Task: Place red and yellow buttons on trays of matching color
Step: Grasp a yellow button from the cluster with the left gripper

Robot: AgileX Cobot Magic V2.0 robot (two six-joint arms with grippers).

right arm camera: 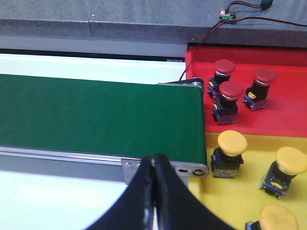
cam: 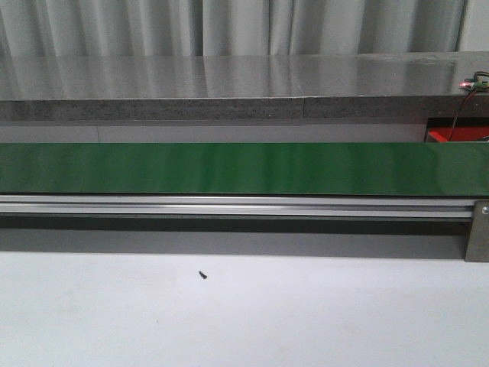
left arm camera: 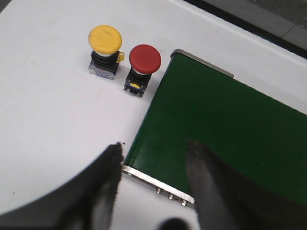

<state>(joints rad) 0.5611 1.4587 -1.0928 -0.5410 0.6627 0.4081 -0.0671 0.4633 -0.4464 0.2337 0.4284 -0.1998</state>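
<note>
In the left wrist view a yellow button [left arm camera: 105, 39] and a red button [left arm camera: 145, 59] stand upright side by side on the white table, just off the end of the green belt [left arm camera: 225, 124]. My left gripper [left arm camera: 153, 151] is open and empty, well short of both buttons. In the right wrist view the red tray [right arm camera: 268, 81] holds three red buttons [right arm camera: 230, 91] and the yellow tray [right arm camera: 240, 191] holds three yellow buttons [right arm camera: 232, 142]. My right gripper [right arm camera: 154, 165] is shut with nothing in it, over the belt's metal end bracket.
The green conveyor belt [cam: 244, 168] runs across the front view with an aluminium rail [cam: 229, 206] in front of it. A grey stone ledge [cam: 229, 88] lies behind. A small circuit board with red wires [right arm camera: 228, 17] sits by the red tray. A tiny black screw [cam: 202, 274] lies on the table.
</note>
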